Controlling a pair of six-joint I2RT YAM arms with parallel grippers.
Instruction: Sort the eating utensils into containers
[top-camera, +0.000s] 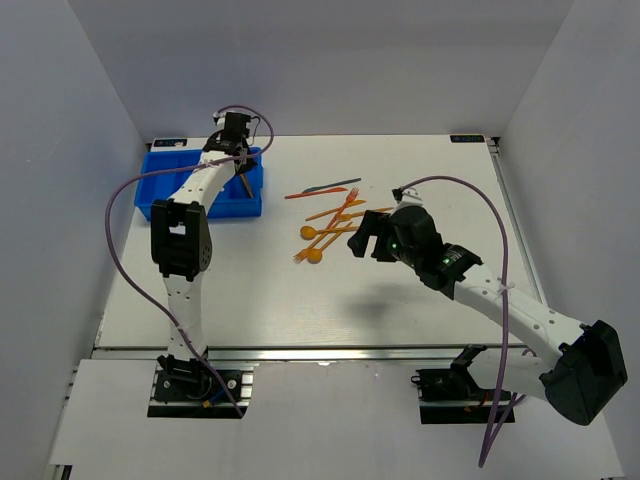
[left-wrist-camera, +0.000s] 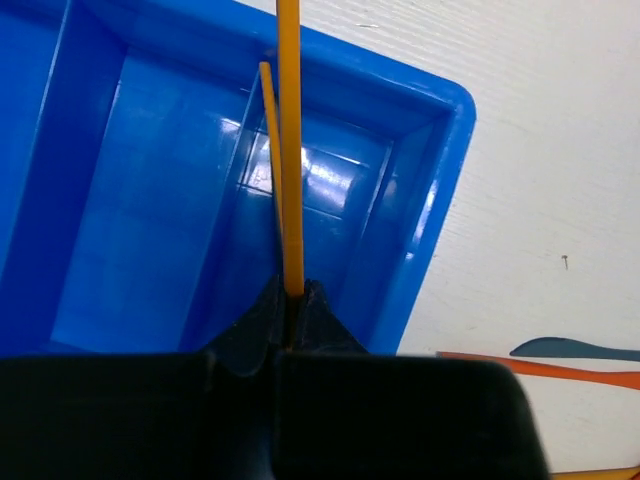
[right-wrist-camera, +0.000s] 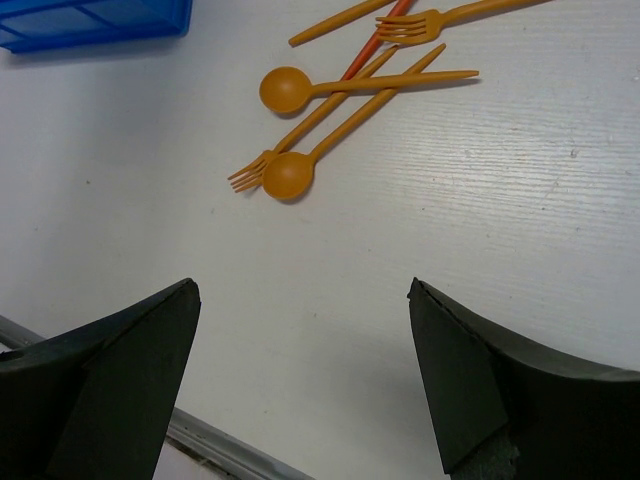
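**Risk, left.** The left hand (left-wrist-camera: 290, 300) is clamped shut on the end of an orange stick (left-wrist-camera: 290, 150). The stick reaches out over the blue tray (left-wrist-camera: 442, 170), above the end compartment where a second stick (left-wrist-camera: 268, 120) lies. Let go tilted, it could glance off a divider or the rim.

**Risk, right.** The loose utensils (top-camera: 330, 222) lie crossed at mid-surface (right-wrist-camera: 520, 200). A pinch there might catch two or scatter them.

**Pose, left arm.** It reaches to the far left corner, with the hand over the tray.

**Pose, right arm.** It stretches in from the near right edge. The right hand (right-wrist-camera: 300, 300) is spread wide and empty, angled down just short of the pile.
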